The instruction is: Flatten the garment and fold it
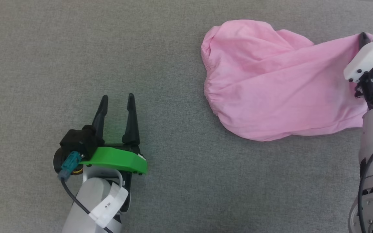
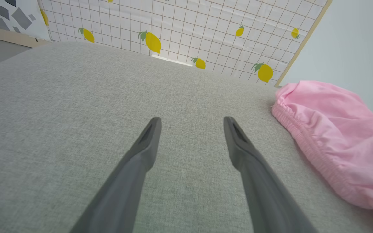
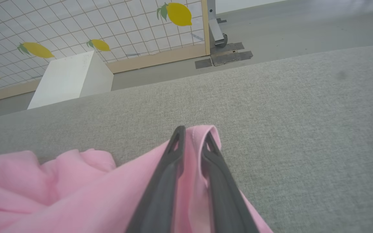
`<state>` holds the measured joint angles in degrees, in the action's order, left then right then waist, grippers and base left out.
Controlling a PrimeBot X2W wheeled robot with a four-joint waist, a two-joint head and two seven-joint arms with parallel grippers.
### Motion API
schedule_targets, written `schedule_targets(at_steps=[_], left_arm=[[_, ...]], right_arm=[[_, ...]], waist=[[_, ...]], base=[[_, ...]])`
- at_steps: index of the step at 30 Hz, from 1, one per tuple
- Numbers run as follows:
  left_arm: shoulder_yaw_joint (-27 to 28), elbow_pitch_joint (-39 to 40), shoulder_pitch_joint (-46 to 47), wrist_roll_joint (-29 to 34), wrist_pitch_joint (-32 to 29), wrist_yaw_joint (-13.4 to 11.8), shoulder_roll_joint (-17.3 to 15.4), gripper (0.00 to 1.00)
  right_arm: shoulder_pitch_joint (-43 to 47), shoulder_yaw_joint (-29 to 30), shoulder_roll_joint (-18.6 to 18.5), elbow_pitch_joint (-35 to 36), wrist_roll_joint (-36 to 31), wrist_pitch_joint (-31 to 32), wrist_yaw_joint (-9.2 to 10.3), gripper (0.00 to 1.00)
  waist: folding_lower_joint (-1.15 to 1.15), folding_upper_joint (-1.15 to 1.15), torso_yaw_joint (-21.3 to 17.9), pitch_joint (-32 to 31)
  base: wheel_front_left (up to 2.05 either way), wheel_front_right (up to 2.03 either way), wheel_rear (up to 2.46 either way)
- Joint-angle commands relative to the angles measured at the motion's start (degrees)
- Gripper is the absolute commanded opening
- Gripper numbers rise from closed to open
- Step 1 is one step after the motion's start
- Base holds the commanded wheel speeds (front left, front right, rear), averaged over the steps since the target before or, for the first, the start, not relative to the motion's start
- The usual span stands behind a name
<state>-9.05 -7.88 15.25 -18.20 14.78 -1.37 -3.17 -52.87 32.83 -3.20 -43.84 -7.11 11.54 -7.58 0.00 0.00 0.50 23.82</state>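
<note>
The light pink garment (image 1: pixel 270 84) lies crumpled on the grey cloth surface at the upper right of the head view, its gathered hem facing left. My right gripper (image 3: pixel 193 136) is shut on a corner of the garment (image 3: pixel 76 194), with a strip of pink fabric pinched between the two dark fingers; in the head view one fingertip (image 1: pixel 363 37) shows at the garment's far right corner. My left gripper (image 1: pixel 118 100) stands open at the lower left, well clear of the fabric. In the left wrist view the left gripper (image 2: pixel 191 121) has nothing between its fingers, and the garment's (image 2: pixel 335 139) elastic hem is at the right.
The grey fabric surface (image 1: pixel 76 48) spreads wide to the left and front. Beyond its far edge stand a lemon-patterned grid panel (image 2: pixel 180 26), a white box (image 3: pixel 73 77) and a metal stand's foot with a caster (image 3: pixel 220 35) on the floor.
</note>
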Motion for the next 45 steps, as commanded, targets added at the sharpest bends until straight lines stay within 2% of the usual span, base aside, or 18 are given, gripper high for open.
schedule_targets(at_steps=[1, 7, 11, 13, 15, 23, 28, 34, 40, 45], left_arm=[[-0.4, -0.19, 0.83, 0.9, 0.22, 0.63, 0.18, 1.0], [-2.21, -2.18, 0.1, 1.24, 0.22, 3.1, 0.04, 1.0], [-4.47, -4.31, -0.7, 1.48, -0.07, 4.92, -0.24, 1.0], [-6.81, -6.05, -1.19, 1.31, -1.2, 5.96, -0.19, 1.0], [-8.62, -7.35, -1.16, 1.17, -2.21, 6.53, -0.14, 1.0], [-14.23, -14.72, 1.71, -1.99, -6.49, 7.7, 0.17, 1.0], [-15.03, -18.93, 4.24, -6.06, -8.45, 5.64, 0.26, 1.0], [-17.38, -23.43, 7.68, -10.2, -11.29, 2.88, 0.28, 1.0], [-19.44, -28.92, 10.8, -12.31, -17.34, -2.1, 0.28, 1.0], [-21.34, -29.99, 11.91, -14.86, -20.22, -2.37, 0.29, 1.0]], right_arm=[[-1.22, 0.03, 0.03, -0.99, -0.47, -1.68, 0.09, 1.0], [1.81, -4.15, -1.27, -1.93, -0.68, -9.49, 0.09, 1.0], [7.62, -11.0, -1.61, 1.43, 1.98, -15.66, 0.09, 1.0], [14.06, -16.23, -1.47, 6.49, 5.37, -19.08, 0.09, 1.0], [18.59, -18.54, -1.14, 10.51, 8.03, -20.0, 0.09, 1.0], [34.73, -21.63, 0.18, 25.8, 15.72, -18.47, 0.09, 1.0], [40.28, -22.72, 0.3, 30.65, 20.03, -17.03, 0.09, 1.0], [42.44, -23.91, 0.31, 32.76, 20.8, -16.04, 0.09, 1.0], [42.64, -25.09, 0.32, 34.22, 21.09, -15.56, 0.09, 1.0], [42.9, -25.89, 0.32, 34.93, 21.5, -15.42, 0.09, 1.0]], waist=[[0.0, 0.0, 0.04, -0.12], [0.0, 0.0, -1.89, -3.74], [0.0, 0.0, -4.19, -6.97], [0.0, 0.0, -6.05, -9.02], [0.0, 0.0, -7.22, -10.08], [0.0, 0.0, -11.22, -12.2], [0.0, 0.0, -12.8, -12.45], [0.0, 0.0, -14.22, -12.32], [0.0, 0.0, -14.93, -12.02], [0.0, 0.0, -14.88, -11.73]], base=[[0.0, 0.0, 0.0], [0.0, 0.0, 0.0], [0.0, 0.0, 0.0], [0.0, 0.0, 0.0], [0.0, 0.0, 0.0], [0.0, 0.0, 0.0], [0.0, 0.0, 0.0], [0.0, 0.0, 0.0], [0.0, 0.0, 0.0], [0.0, 0.0, 0.0]])
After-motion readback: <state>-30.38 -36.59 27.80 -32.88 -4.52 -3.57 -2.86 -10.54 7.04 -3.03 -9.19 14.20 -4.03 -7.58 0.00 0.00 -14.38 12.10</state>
